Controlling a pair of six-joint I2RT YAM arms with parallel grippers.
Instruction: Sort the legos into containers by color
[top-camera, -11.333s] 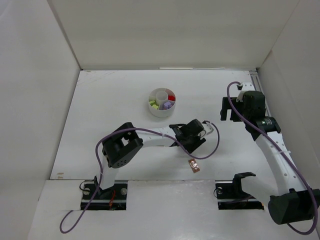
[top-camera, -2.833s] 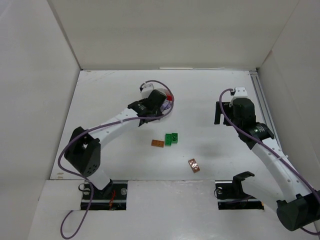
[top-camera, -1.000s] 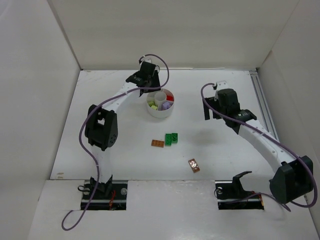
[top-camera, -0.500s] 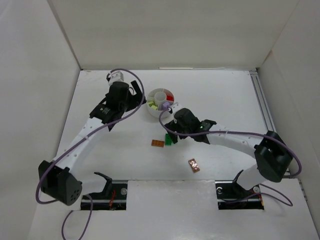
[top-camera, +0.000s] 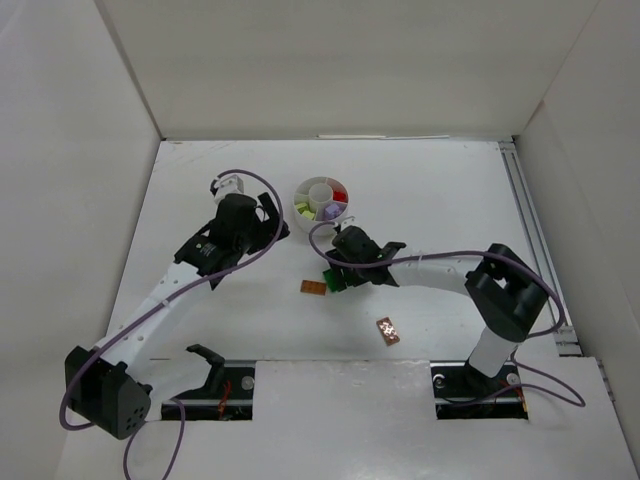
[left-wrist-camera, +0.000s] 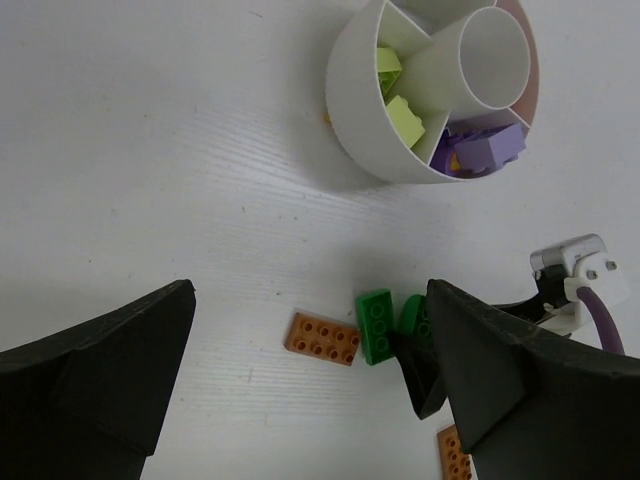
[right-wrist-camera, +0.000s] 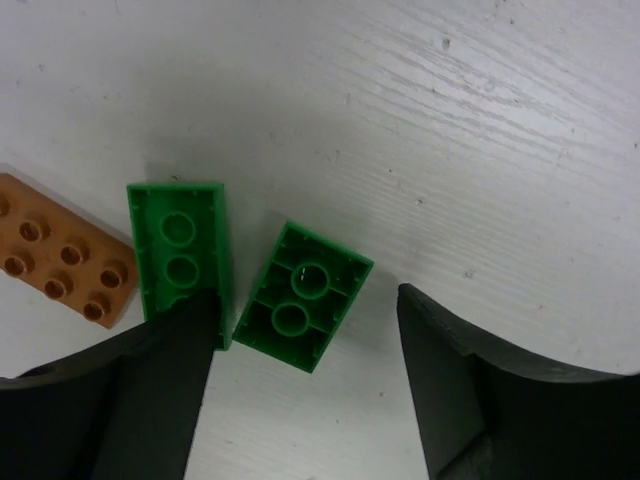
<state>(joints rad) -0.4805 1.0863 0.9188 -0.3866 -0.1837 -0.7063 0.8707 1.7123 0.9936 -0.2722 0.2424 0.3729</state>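
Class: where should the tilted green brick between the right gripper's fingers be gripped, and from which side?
Pinch the green brick by its two long sides, coming straight down. It lies flat, hollow side up, and the open right gripper straddles its narrow width. The second green brick lies close, so room there looks tight.

The small round white dish (left-wrist-camera: 350, 120) looks like smooth moulded plastic, its wall carrying a soft sheen. Under the dish, the white table (right-wrist-camera: 480, 110) is painted wood, matt, with fine grain lines and a few dark specks showing through. Inside the dish, the pale yellow-green bricks (left-wrist-camera: 403, 118) and light purple bricks (left-wrist-camera: 485, 155) are clean, lightly glossy plastic. Out on the table near the dish, the two green bricks lying hollow side up (right-wrist-camera: 303, 296) and the orange-brown brick (right-wrist-camera: 60, 265) are hard plastic too, slightly shiny and crisp-edged. The right gripper (right-wrist-camera: 303, 310) has fingers (right-wrist-camera: 470, 400) of dull black plastic, faintly textured.
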